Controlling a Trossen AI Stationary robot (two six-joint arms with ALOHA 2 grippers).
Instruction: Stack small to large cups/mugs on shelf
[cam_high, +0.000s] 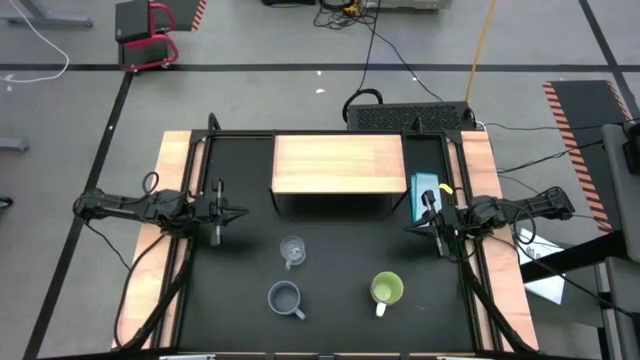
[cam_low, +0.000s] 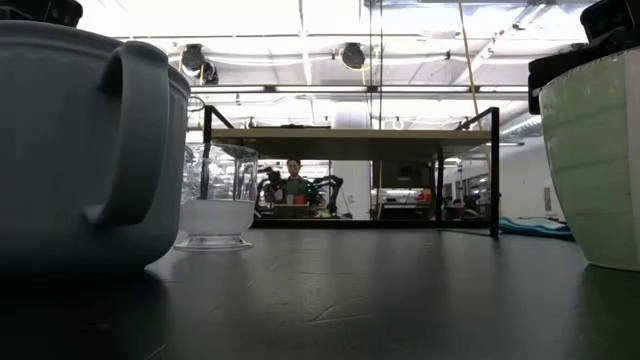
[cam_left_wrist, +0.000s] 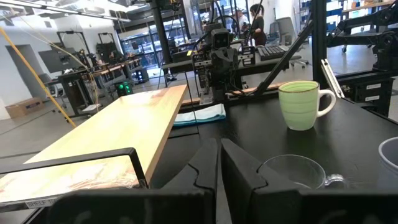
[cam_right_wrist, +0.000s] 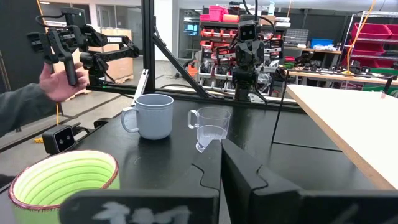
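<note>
Black table (cam_high: 330, 320) with light-wood side strips has the shelf (cam_high: 338, 163) at the back, and sitting right on it are the clear glass cup (cam_high: 292, 251), grey-blue mug (cam_high: 285, 297), lime-green mug (cam_high: 386, 290), plus a teal cloth (cam_high: 422, 187) beside the shelf.

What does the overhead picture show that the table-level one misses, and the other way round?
Only the overhead view shows both arms waiting at the table's sides, left gripper and right gripper, both shut and empty. Only the low view shows the space under the shelf and a person in the room behind. Both show the shelf, bare on top, the glass cup, grey-blue mug, green mug and a teal cloth by the shelf.
</note>
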